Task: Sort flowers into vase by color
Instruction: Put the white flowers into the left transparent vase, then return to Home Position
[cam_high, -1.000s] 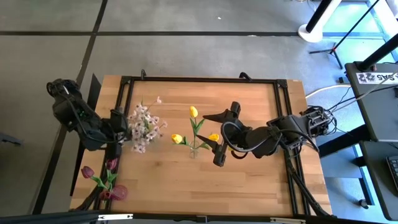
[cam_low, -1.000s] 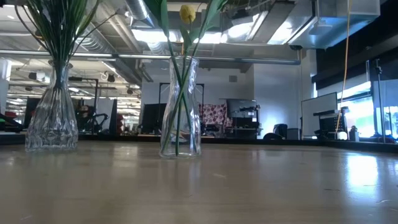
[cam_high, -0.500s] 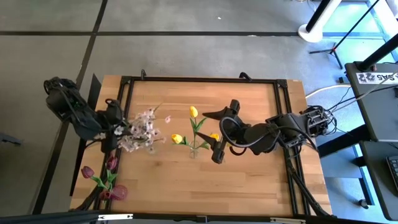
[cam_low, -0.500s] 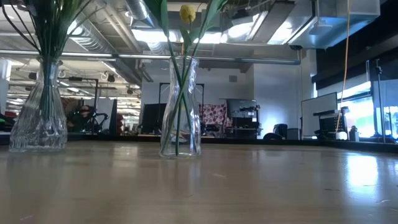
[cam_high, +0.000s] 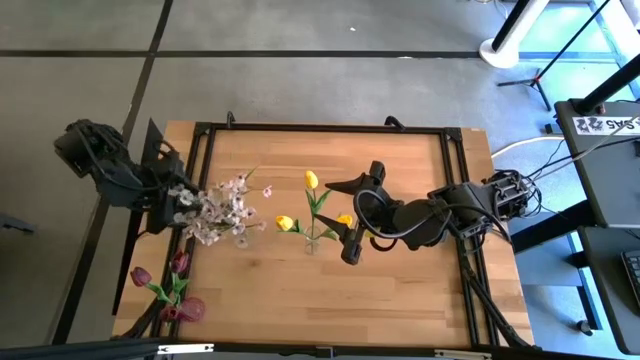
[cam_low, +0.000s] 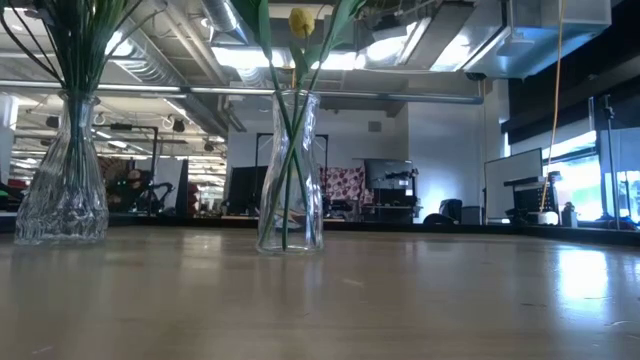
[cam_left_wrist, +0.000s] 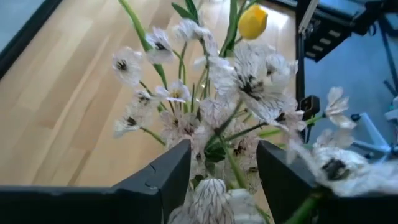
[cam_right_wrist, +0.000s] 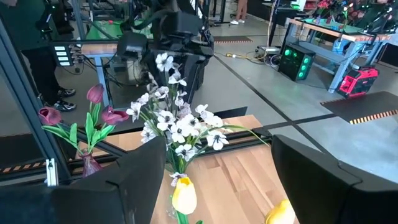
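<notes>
The left gripper is sitting at the table's left edge, fingers spread apart with the white-pink sprays crowding the gap between them — nothing looks pinched, so this is reading as a release beside that bunch rather than a grip. The sprays are standing in their ribbed glass vase, stems fanning up out of its neck, which is likely why the blooms are spilling so wide from above. Over at the middle, the yellow tulips are gathered in the slim clear vase (stems straight down, heads splaying out), and the right gripper is hovering just beside them, jaws parted wide and holding nothing — parked close, probably guarding the yellow group. The dark red blooms are standing in their own vase at the near-left corner. Three colours, three vases — the sorting is looking essentially done, in my judgement.
</notes>
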